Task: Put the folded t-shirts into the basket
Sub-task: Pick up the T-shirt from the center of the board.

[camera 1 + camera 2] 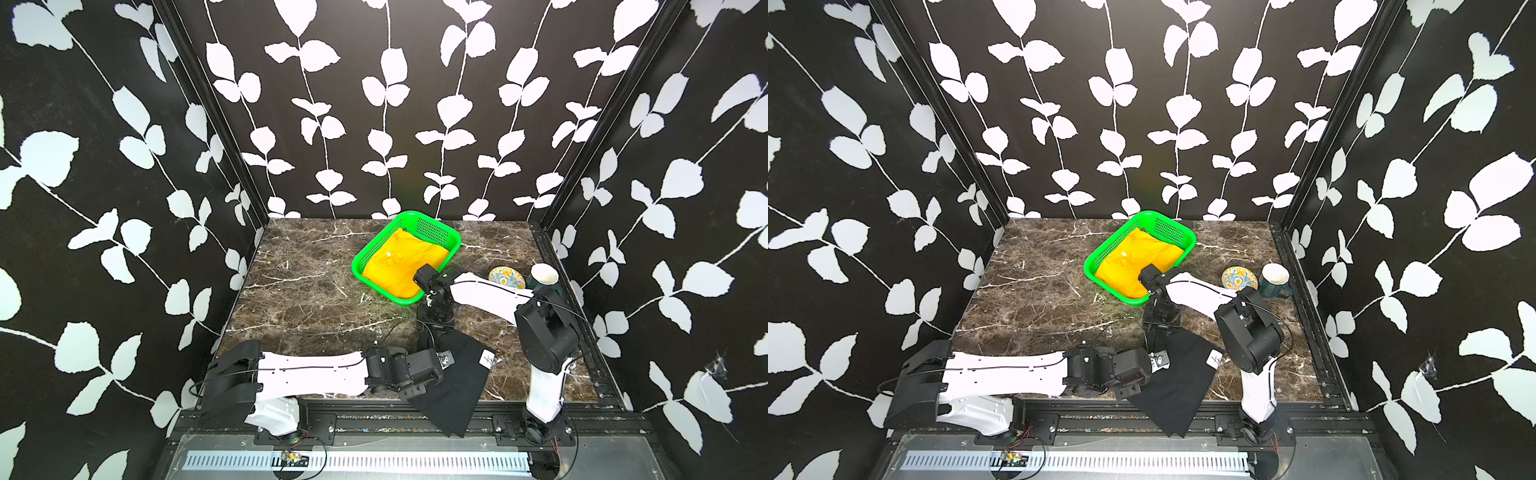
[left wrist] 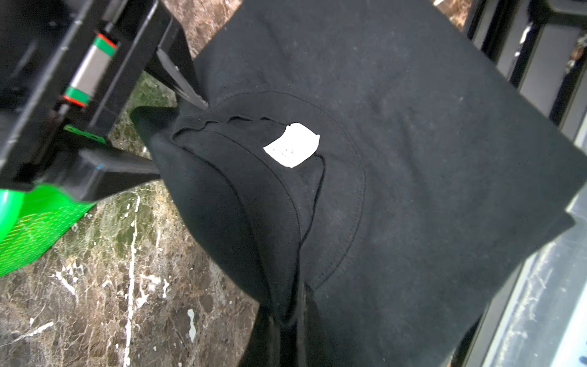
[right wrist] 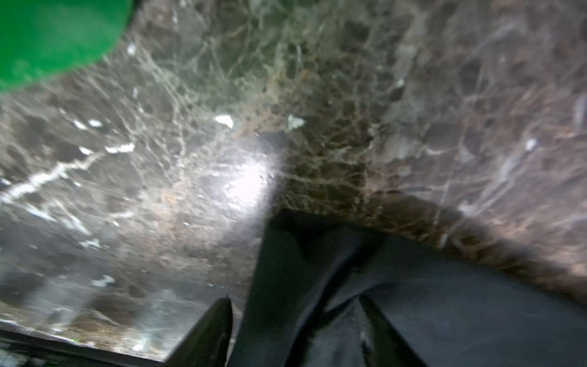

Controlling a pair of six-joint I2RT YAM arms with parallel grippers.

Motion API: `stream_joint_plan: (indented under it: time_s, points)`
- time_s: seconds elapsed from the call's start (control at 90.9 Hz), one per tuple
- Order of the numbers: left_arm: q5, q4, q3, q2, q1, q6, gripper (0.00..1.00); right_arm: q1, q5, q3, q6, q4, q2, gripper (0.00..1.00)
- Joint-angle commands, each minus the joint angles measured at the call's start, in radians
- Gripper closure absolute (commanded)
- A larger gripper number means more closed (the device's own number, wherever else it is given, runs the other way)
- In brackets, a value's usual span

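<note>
The green basket point(image 1: 432, 232) stands at the back middle of the marble table with a yellow-orange folded t-shirt point(image 1: 399, 262) inside it. A black folded t-shirt point(image 1: 457, 386) with a white tag point(image 2: 290, 144) lies at the front, and its near corner hangs over the table's edge. My left gripper point(image 2: 287, 336) is shut on the black shirt's folded edge by the collar. My right gripper point(image 3: 295, 330) points down at the shirt's far corner. Its fingers point(image 2: 181, 79) stand apart on either side of the cloth, so it is open. In both top views it is just in front of the basket point(image 1: 1158, 332).
A patterned bowl point(image 1: 507, 277) and a dark mug point(image 1: 544, 276) with a white inside sit at the right, behind the right arm. A black rail point(image 1: 374, 419) runs along the table's front edge. Patterned walls close in three sides.
</note>
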Motion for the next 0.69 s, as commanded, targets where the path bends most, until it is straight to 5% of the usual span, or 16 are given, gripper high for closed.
stream_joint_plan:
  time_s: [0.0, 0.286, 0.682]
  points:
    - [-0.032, -0.007, -0.018, -0.07, -0.006, -0.005, 1.0, 0.004, 0.059, -0.016, -0.025, -0.047, -0.041, 0.51]
    - [-0.08, -0.031, -0.026, -0.091, -0.006, -0.015, 1.0, -0.03, 0.014, -0.055, 0.01, -0.05, -0.159, 1.0]
    - [-0.214, -0.092, 0.16, -0.077, -0.005, 0.065, 1.0, -0.142, 0.171, -0.053, 0.059, -0.057, -0.414, 1.0]
